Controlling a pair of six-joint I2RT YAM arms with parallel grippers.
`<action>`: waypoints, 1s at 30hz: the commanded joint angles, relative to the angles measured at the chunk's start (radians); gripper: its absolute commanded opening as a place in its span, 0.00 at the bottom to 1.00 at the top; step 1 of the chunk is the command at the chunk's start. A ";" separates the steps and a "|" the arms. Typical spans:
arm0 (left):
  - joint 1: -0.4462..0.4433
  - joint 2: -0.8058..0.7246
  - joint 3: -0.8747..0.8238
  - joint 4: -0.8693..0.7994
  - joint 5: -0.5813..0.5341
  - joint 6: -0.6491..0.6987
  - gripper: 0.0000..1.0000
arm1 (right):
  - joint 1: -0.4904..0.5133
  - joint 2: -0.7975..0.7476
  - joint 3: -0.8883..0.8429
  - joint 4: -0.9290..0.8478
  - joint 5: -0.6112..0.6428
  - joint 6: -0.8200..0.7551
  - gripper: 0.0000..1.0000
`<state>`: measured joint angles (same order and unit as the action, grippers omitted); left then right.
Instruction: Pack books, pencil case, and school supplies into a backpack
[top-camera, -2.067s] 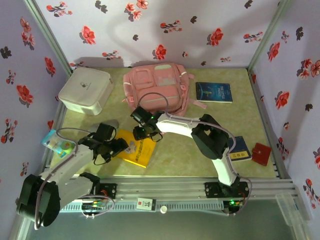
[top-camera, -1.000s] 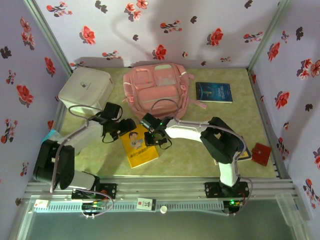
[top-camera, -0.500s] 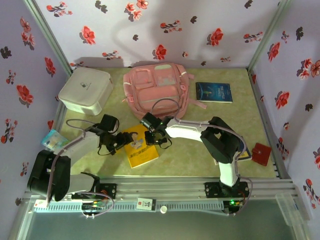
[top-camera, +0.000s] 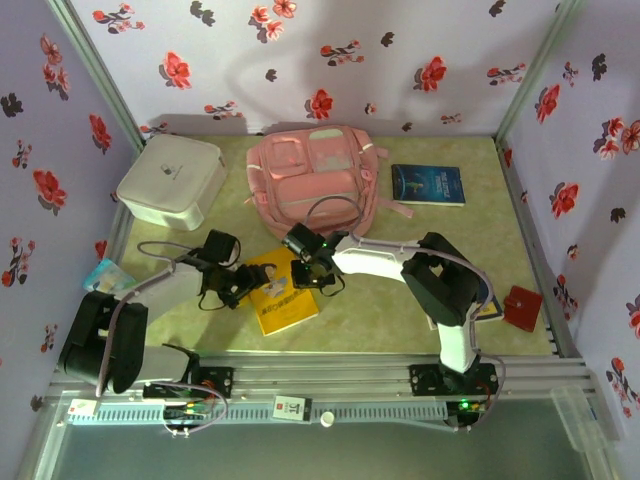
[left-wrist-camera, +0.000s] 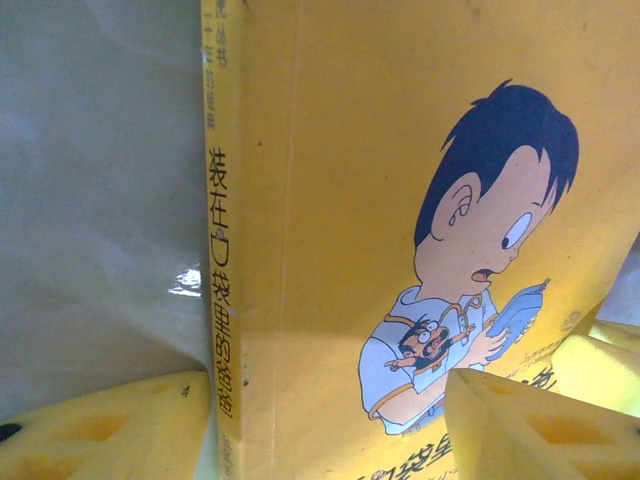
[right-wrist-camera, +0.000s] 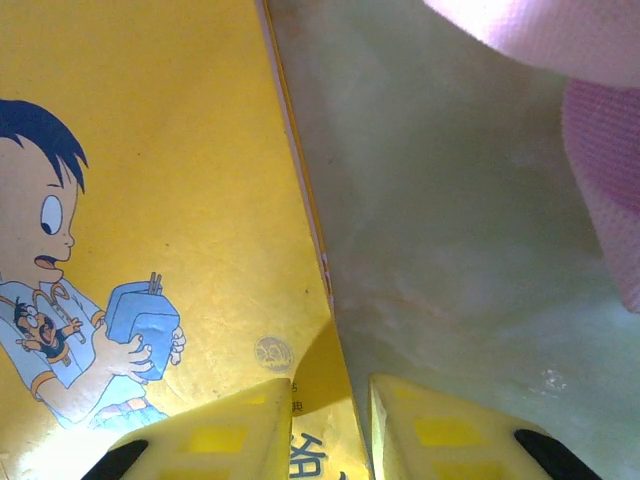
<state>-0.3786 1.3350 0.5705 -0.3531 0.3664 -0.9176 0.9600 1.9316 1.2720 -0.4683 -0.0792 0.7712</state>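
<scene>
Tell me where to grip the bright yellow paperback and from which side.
Pinch the yellow paperback at its spine edge, from the left-arm side with the left gripper. It lies flat on the table; the bound spine looks the stiffest edge.

Three books: one yellow book and two blue ones, a blue book at the back and a second blue book mostly hidden under the right arm. One backpack. One white box. One red pouch. One colourful packet. Two arms, counting the left arm. Two end effectors: the left end effector and the right end effector.
</scene>
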 joint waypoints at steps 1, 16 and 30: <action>-0.009 0.021 -0.020 0.024 0.018 -0.008 0.64 | -0.014 0.035 -0.020 -0.016 0.029 0.020 0.26; -0.012 -0.143 0.074 -0.002 0.151 -0.022 0.54 | -0.027 0.064 -0.011 -0.007 0.035 0.028 0.25; -0.050 -0.116 0.114 0.047 0.185 -0.046 0.39 | -0.034 0.077 -0.016 0.000 0.033 0.021 0.25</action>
<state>-0.4156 1.2007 0.6483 -0.3862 0.4984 -0.9489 0.9310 1.9392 1.2728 -0.4660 -0.0788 0.7715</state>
